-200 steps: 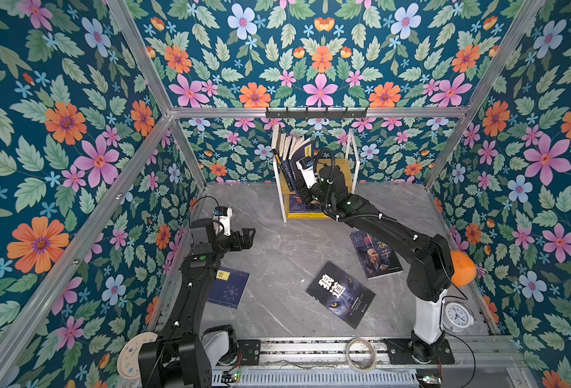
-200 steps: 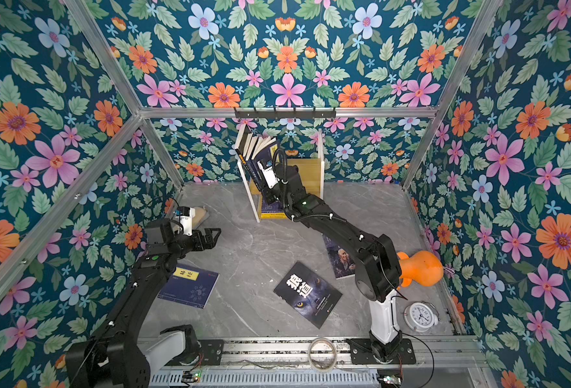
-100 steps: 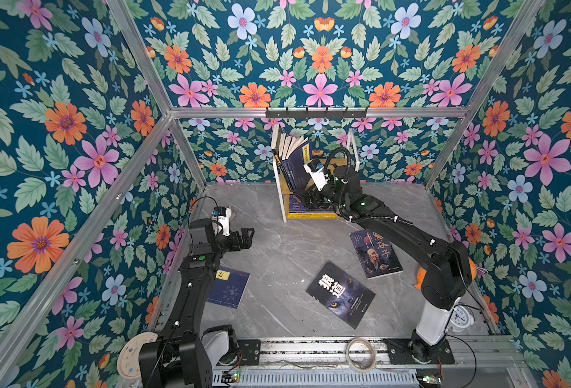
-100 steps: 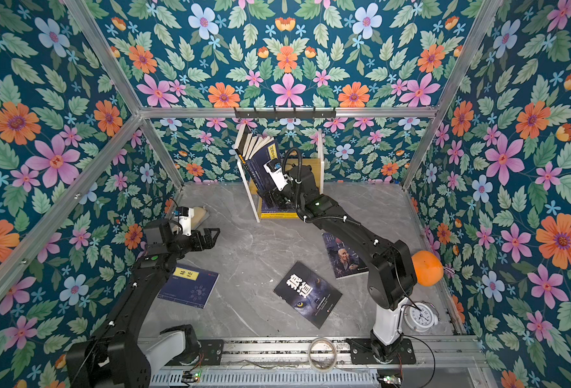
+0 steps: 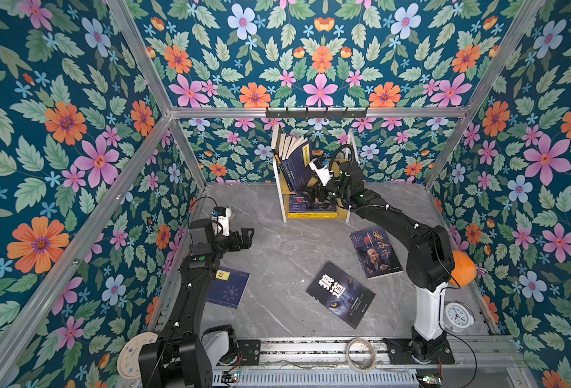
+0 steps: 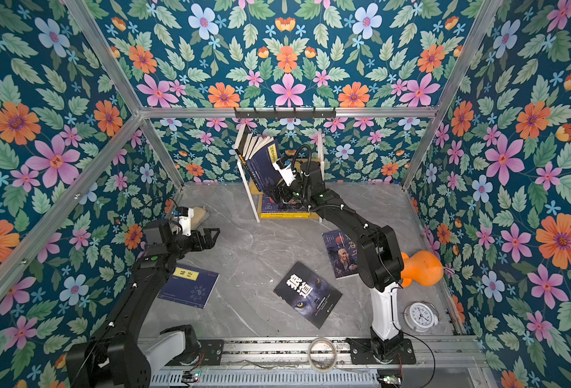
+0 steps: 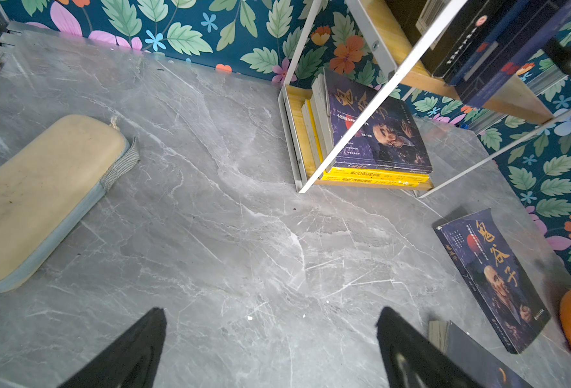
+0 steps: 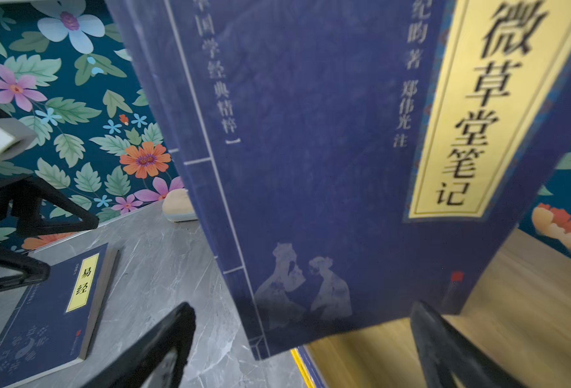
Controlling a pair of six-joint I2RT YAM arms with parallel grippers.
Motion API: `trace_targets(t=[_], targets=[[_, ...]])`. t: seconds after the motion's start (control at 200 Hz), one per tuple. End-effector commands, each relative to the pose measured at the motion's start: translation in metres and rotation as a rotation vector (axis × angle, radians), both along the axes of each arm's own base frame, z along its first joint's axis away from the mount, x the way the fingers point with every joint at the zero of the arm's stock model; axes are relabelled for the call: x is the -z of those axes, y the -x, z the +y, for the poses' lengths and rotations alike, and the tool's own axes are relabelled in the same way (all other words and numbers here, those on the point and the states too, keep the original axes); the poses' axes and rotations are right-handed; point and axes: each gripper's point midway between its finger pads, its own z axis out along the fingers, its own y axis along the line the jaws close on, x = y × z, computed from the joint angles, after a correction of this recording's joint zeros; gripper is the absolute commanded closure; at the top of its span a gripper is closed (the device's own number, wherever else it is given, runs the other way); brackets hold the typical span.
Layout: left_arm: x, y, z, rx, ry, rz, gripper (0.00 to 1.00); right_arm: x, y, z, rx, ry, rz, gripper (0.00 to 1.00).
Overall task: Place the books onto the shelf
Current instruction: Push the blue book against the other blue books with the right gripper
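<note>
Right claw (image 8: 300,314) apart, empty, before navy book (image 8: 311,168) leaning on shelf (image 8: 529,302) upper board. Left claw (image 7: 270,312) apart, empty, over tabletop (image 7: 210,235). Three books (image 5: 341,294) lie on tabletop.

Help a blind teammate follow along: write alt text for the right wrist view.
A navy blue book with a yellow title label stands tilted on the wooden board of the shelf, filling the frame just ahead of the right gripper, whose jaws stand open. Beyond it, a second navy book lies flat on the grey table.

Left pincer (image 7: 270,310) spread wide, right pincer (image 8: 302,305) likewise, stretched far forward
</note>
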Motion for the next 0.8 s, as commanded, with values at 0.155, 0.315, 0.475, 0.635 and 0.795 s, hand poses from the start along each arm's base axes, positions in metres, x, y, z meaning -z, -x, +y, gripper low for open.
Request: trace_targets(t=[0.155, 0.315, 0.475, 0.635, 0.795], targets=[[-0.007, -0.003, 0.001, 0.001, -0.007, -0.035, 0.0, 0.005, 0.006, 0.02, -0.145, -0.031, -0.018, 0.01], [-0.007, -0.003, 0.001, 0.001, -0.007, -0.035, 0.0, 0.013, 0.001, 0.023, -0.148, -0.023, -0.009, 0.03], [-0.006, -0.004, 0.002, 0.001, -0.007, -0.033, 0.0, 0.02, -0.005, 0.021, -0.137, -0.018, 0.001, 0.11], [-0.005, -0.004, 0.002, 0.0, -0.006, -0.029, 0.0, 0.023, -0.007, 0.021, -0.137, -0.01, 0.005, 0.16], [-0.005, -0.004, 0.002, 0.0, -0.008, -0.03, 0.0, 0.024, -0.011, 0.018, -0.12, 0.002, -0.006, 0.21]])
